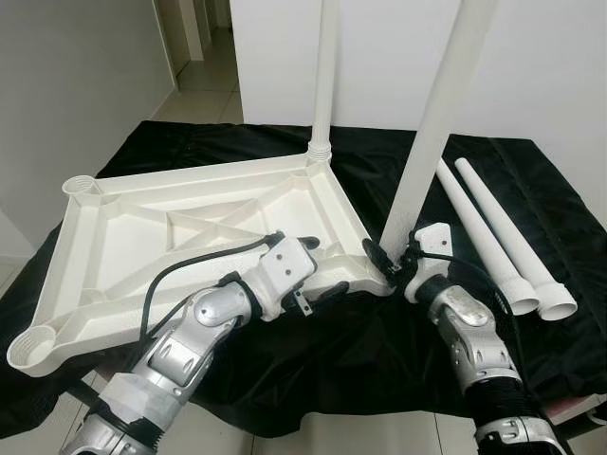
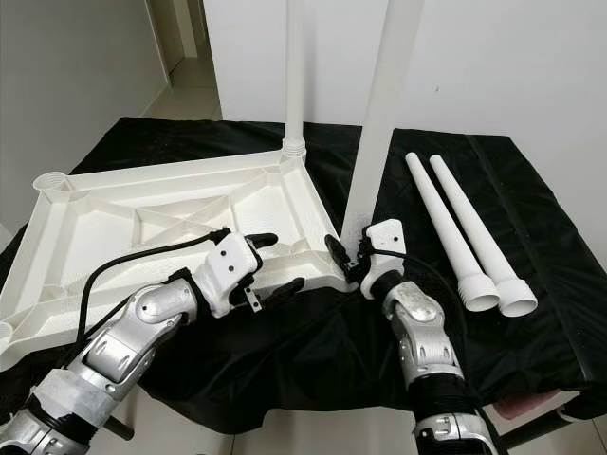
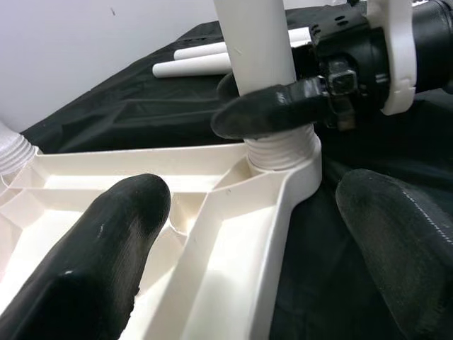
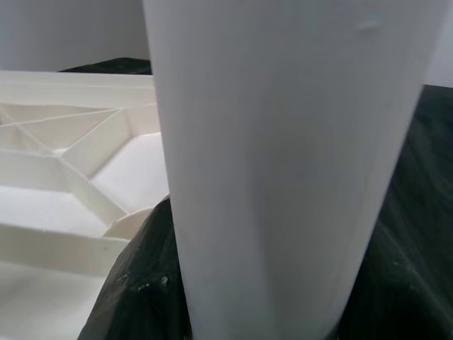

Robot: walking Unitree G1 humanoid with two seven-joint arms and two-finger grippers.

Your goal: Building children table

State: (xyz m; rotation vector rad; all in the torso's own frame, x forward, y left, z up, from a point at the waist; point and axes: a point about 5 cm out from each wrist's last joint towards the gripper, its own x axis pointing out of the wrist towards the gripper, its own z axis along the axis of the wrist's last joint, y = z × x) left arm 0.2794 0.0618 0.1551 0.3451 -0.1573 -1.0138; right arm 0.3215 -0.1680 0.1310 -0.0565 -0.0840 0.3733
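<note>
Black-draped worktop (image 1: 531,171) against a white wall, tiled floor beyond. Upturned white tabletop (image 1: 190,237) lying ribbed side up on the cloth. Far-corner leg (image 1: 325,76) already standing upright in its socket. Second leg (image 1: 432,123) upright at the near right corner socket (image 3: 283,152), its threaded collar seated in the rim; whether fully home, impossible to tell. Two loose legs (image 1: 503,237) side by side on the cloth to the right, well apart from the tabletop. Two left-hand sockets (image 1: 81,187) vacant. Judged roughly halfway: two legs placed, two left to fit.

Right gripper (image 1: 394,261) closed around the base of the second leg, one black finger (image 3: 269,113) wrapped across it just above the collar, as seen from the left wrist. Left gripper (image 2: 267,263) wide open, straddling the near edge of the tabletop just beside that corner, one finger (image 3: 106,241) over the ribbed inside, the other off the outer edge above the cloth; nothing held, contact with the rim uncertain.
</note>
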